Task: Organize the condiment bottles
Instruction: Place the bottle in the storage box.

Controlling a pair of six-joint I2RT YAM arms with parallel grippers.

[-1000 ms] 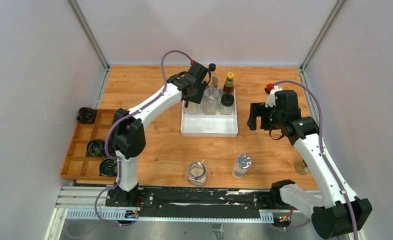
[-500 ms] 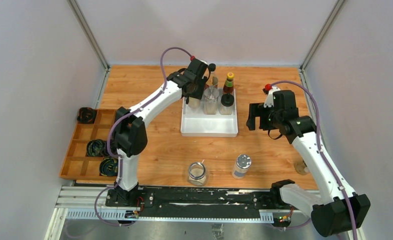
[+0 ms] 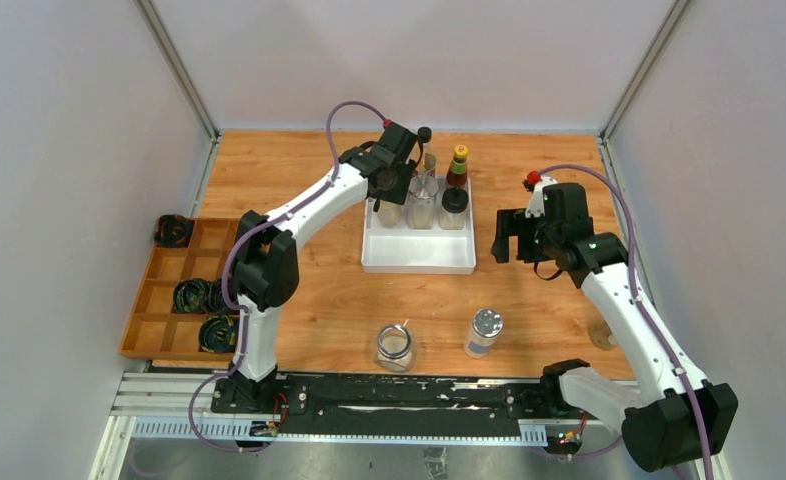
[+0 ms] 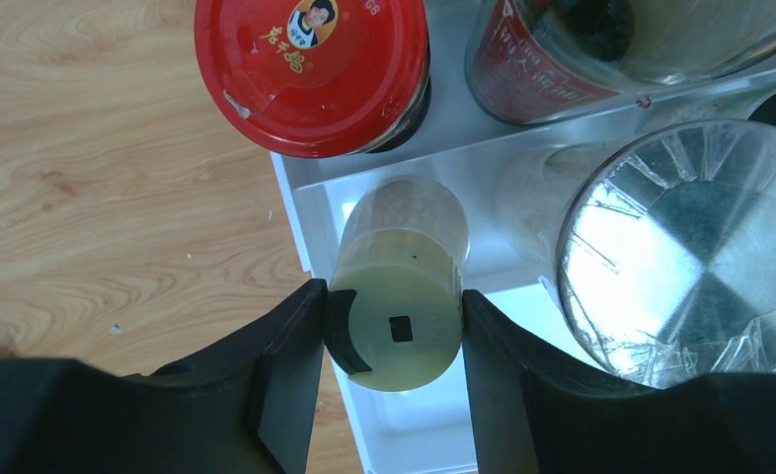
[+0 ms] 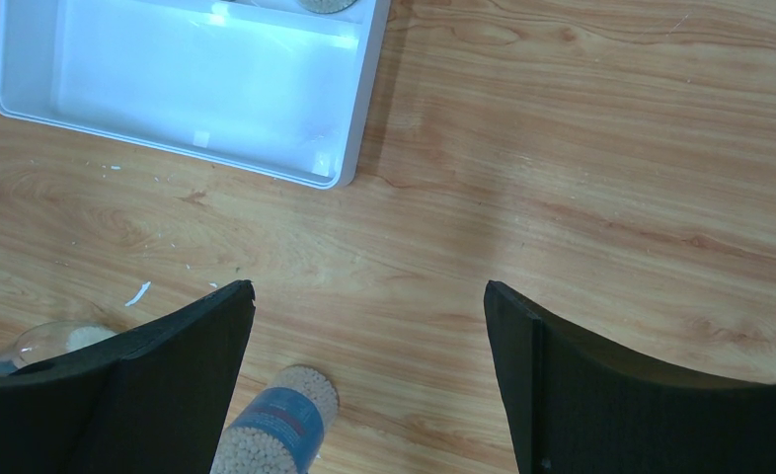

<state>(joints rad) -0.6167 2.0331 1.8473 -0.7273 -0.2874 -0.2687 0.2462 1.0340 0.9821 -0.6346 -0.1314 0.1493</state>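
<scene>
Pale-capped bottle [image 4: 396, 336] sits between the left gripper [image 4: 389, 294] fingers, in the 11 o'clock corner of the white tray [image 3: 419, 262]. Left gripper is narrowed and clamped on its cap. Red-capped jar [image 4: 310, 69] is close at 11 o'clock of it, silver-capped jar [image 4: 685, 252] crowds in at 3 o'clock. Right gripper [image 5: 367, 288] is wide open, holding nothing, above the table [image 3: 309, 290] at 3 o'clock of the tray. Blue-labelled bottle [image 3: 483, 332] and open glass jar [image 3: 395, 347] stand at 6 o'clock.
</scene>
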